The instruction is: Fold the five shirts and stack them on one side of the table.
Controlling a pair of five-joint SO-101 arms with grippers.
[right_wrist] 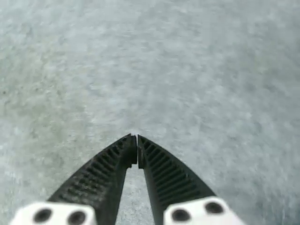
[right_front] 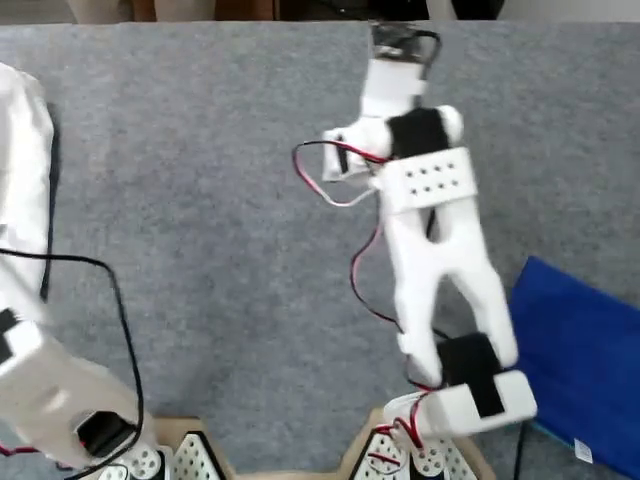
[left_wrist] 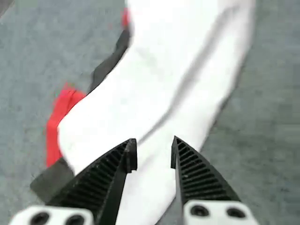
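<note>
The left gripper [left_wrist: 153, 151] is held parted above a white fabric shirt [left_wrist: 173, 75], laid over black cloth [left_wrist: 110, 63] and red cloth [left_wrist: 58, 110] at the grey felt table's [right_front: 200, 200] left side. The right gripper [right_wrist: 136, 139] is pressed closed over bare table. A blue folded shirt [right_front: 585, 365] is seen at the right.

The right arm [right_front: 430, 250] is standing at the middle of the table [right_front: 200, 200]. A pile of shirts [right_front: 25, 150] is lying well left of it, under the left gripper [left_wrist: 153, 154]; one shirt [right_front: 580, 360] is lying just right of its base.

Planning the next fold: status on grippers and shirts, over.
Left gripper open above white shirt, red and black cloth beneath. Right gripper shut over grey table. Blue shirt at right edge.
</note>
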